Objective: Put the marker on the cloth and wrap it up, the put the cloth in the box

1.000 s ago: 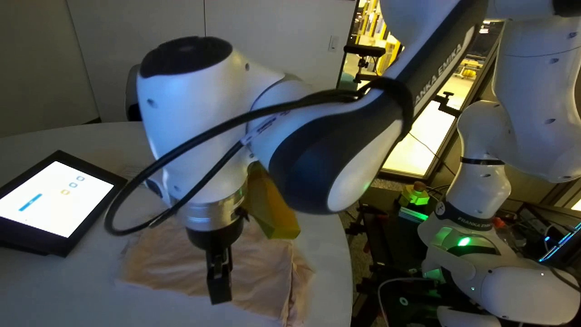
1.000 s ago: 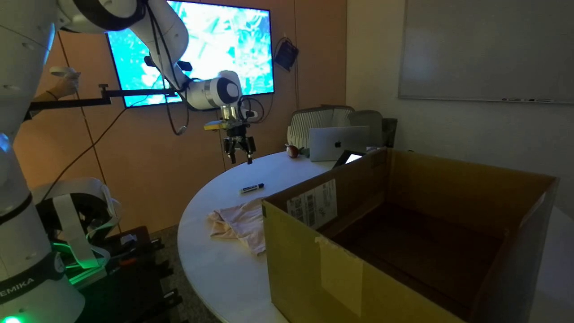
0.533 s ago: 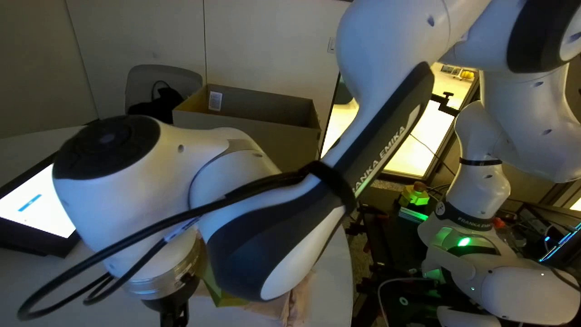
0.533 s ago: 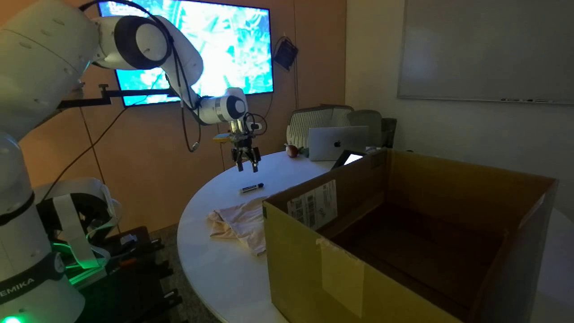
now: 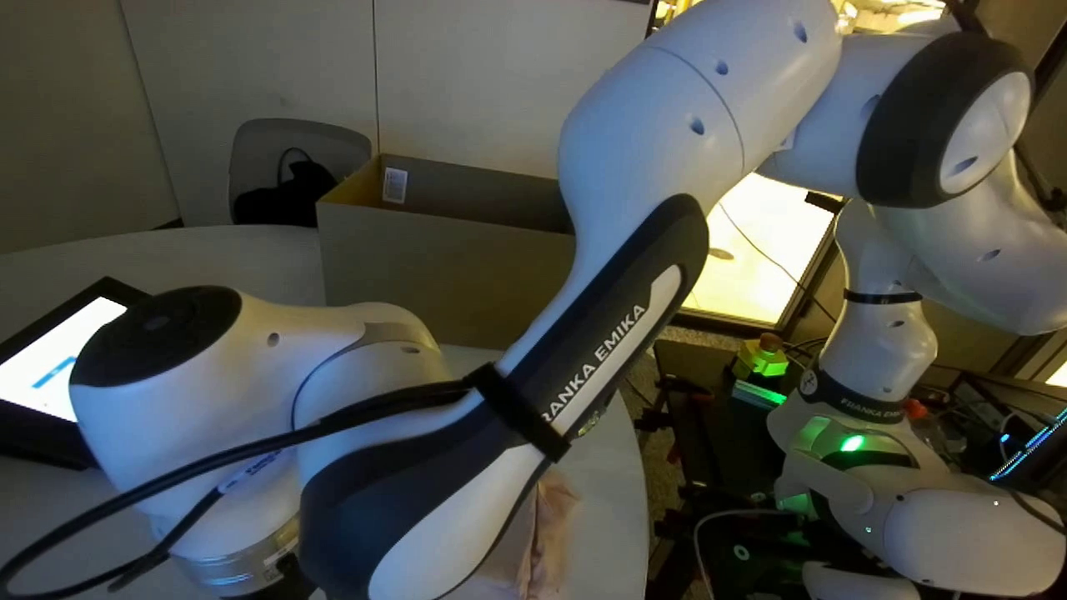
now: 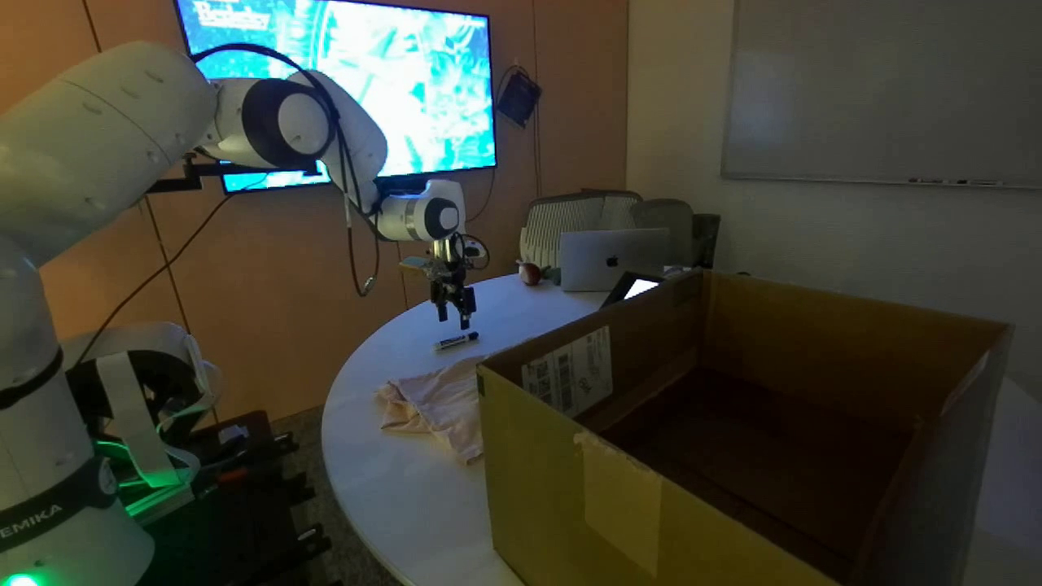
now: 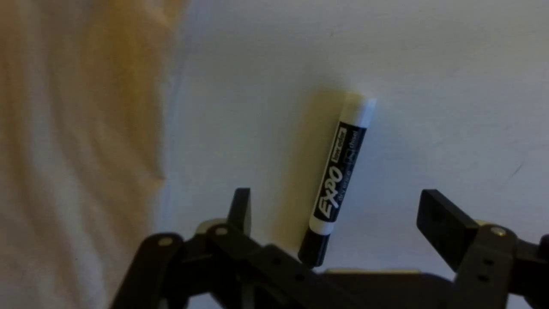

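In my wrist view, my gripper (image 7: pixel 336 210) is released, spread wide above the Expo dry-erase marker (image 7: pixel 337 171), which lies on the white table (image 7: pixel 450 107) just beside the beige-pink cloth (image 7: pixel 85 150). In an exterior view, a cardboard box (image 6: pixel 537 464) stands on the table, hiding part of the cloth. In an exterior view, my arm (image 5: pixel 617 333) blocks parts of the cloth, the box and a lit tablet (image 5: pixel 50 367).
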Motion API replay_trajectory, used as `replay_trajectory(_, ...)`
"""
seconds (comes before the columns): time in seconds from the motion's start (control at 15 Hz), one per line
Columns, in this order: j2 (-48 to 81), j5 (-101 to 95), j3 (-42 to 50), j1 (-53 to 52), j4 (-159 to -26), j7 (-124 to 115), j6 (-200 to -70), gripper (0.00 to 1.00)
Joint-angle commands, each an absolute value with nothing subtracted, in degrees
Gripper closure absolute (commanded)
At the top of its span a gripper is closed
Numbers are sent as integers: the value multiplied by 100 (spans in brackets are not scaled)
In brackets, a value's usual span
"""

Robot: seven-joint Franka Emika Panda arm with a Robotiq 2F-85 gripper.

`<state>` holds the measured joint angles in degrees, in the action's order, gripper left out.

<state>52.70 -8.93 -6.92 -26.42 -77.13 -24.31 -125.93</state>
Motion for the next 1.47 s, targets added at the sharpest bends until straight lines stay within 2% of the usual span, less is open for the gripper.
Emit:
replay_trajectory(0.0,5589,-612,-722,-2608,-7373,-2161,-12864,0)
replay_trajectory(0.93,6048,-744,-637,-2660,-7284,-1336,-13019,0)
replay_trajectory(1.07,6030,-735,-637,-2668,-7270,-1345,-12953,26)
replay_trajectory(1.4,6020,-752,-627,-2697,-7151,-1342,-12722,66)
